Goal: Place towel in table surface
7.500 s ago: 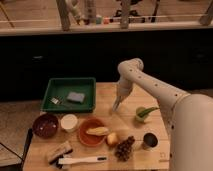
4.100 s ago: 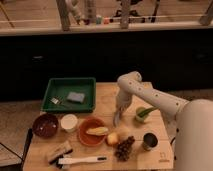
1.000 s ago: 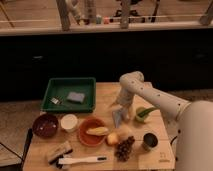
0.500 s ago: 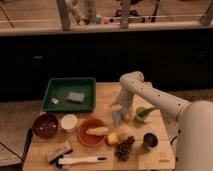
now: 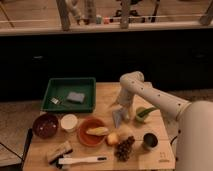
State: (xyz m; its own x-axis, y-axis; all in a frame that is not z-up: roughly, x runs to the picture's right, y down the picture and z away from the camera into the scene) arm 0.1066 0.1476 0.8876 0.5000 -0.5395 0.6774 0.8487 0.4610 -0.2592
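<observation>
The towel (image 5: 118, 119) is a small pale cloth resting bunched on the table surface (image 5: 107, 93), between the orange bowl and the green bowl. My gripper (image 5: 119, 106) hangs straight above it at the end of the white arm that reaches in from the right. It stands open, and its tips are close over the cloth's top. I cannot make out whether they still touch the cloth.
A green tray (image 5: 50, 103) with a grey pad (image 5: 76, 96) sits at the back left. Around the towel stand a green bowl (image 5: 144, 114), an orange bowl (image 5: 86, 138) holding a banana, a round fruit (image 5: 113, 138), grapes (image 5: 125, 148) and a dark can (image 5: 149, 141). A white cup (image 5: 69, 122), a dark bowl (image 5: 45, 125) and a brush (image 5: 82, 160) lie front left.
Across the older frames the gripper came down from above the table to just over its surface. In the last second nothing has visibly moved.
</observation>
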